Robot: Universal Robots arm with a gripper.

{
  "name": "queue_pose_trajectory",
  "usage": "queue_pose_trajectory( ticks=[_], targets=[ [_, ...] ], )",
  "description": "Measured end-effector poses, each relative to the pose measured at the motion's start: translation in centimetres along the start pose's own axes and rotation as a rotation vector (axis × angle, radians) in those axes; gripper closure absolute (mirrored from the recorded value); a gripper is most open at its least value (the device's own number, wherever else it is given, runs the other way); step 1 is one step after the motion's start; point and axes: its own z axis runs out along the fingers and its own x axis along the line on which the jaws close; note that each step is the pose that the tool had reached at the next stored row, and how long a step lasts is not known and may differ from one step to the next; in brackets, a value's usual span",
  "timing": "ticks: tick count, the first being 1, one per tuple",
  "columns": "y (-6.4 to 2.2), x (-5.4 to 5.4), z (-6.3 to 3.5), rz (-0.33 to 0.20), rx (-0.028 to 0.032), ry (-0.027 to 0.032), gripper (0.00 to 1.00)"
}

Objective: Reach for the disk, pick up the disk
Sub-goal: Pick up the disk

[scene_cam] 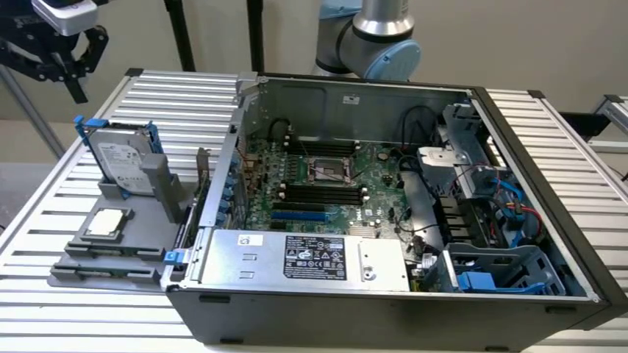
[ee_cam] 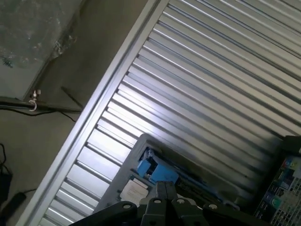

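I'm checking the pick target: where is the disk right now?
At the exterior view's left, the disk stands on edge in a grey holder beside the open case, the chip close by.

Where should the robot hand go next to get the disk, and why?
Probably down and toward the exterior view's right: the gripper hangs closed, above and apart from the disk, which stands on edge in its grey holder.

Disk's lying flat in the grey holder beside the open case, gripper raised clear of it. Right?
Not flat: the exterior view shows the disk standing upright in the grey holder beside the open case, with the gripper raised clear of it.
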Motion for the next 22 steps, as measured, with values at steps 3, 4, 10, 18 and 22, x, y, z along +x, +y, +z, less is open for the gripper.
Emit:
queue_pose_trajectory(
  ticks=[3,4,10,18,22],
  targets=[
    [0.0,0.0,0.0,-0.055,-0.0002,0.0017,0.89],
    [0.0,0.0,0.0,-0.072,-0.0002,0.0022,0.89],
    [0.0,0.0,0.0,-0.182,-0.0005,0.0054,0.89],
    [0.0,0.0,0.01,-0.327,-0.0003,0.0088,0.89],
    [0.0,0.0,0.01,-0.401,0.0,0.0104,0.89]
  ],
)
